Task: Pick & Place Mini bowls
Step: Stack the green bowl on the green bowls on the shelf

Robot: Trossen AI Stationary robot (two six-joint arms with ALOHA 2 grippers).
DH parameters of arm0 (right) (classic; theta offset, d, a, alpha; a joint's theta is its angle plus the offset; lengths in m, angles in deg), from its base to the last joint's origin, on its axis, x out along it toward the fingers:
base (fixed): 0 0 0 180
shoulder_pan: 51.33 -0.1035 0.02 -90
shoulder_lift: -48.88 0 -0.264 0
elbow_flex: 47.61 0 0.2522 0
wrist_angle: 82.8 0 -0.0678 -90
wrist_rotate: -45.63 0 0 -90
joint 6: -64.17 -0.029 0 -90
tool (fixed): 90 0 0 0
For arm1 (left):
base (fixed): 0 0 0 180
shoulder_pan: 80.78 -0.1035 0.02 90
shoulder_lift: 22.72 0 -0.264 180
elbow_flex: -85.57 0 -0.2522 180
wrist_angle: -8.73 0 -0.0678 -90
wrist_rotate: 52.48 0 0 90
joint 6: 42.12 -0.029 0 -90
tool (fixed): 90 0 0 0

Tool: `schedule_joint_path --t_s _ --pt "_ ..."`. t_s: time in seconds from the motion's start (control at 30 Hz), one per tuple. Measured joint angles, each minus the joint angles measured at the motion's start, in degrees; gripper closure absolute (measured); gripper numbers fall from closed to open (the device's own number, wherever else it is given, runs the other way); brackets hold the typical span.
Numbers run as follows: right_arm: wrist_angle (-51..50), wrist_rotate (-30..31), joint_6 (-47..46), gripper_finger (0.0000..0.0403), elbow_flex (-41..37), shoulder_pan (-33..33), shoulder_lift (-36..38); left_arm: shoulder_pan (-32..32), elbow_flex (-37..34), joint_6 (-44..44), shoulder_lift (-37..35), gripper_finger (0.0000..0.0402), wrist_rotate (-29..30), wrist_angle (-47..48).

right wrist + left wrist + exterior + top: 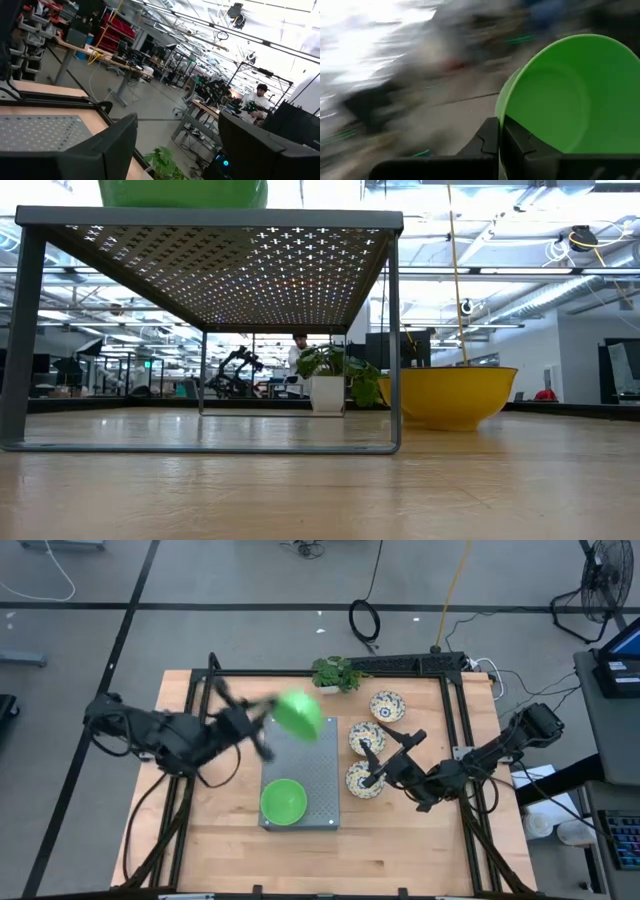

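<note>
My left gripper point(268, 720) point(500, 132) is shut on a bright green mini bowl point(298, 712) point(570, 95), held in the air over the far part of the grey perforated tray point(318, 775). A second green bowl point(283, 801) point(183, 192) sits on its base on the tray's near part. Three cream floral bowls point(387, 705) point(366, 737) point(362, 778) stand on the table right of the tray. My right gripper point(385, 755) point(175, 150) hovers open above the two nearer floral bowls. The low view shows one of them, yellow outside point(455, 395). My left gripper pinches the green bowl by its rim point(507, 120), with one finger point(525, 145) inside the bowl and the other point(487, 140) outside. The fingers come from the table's left. The bowl is lifted clear of the tray and tilted, its opening turned toward the wrist.
A small leafy plant in a white pot point(335, 672) point(335, 380) stands at the table's far edge behind the tray. The tray stands on legs point(395, 340). Black frame rails point(452, 720) border the table. Bare wood lies near the front edge point(400, 840).
</note>
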Motion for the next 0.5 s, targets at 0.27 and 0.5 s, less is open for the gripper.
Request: schedule_joint_path --t_s 0.27,0.5 --pt "0.1 0.0 0.2 0.0144 0.0 0.0 0.0 -9.4 7.7 30.1 0.3 0.0399 -40.4 32.3" --pt "0.1 0.0 -0.2 0.0145 0.0 0.1 0.0 -15.3 9.6 39.6 1.6 0.0399 -57.2 55.3"
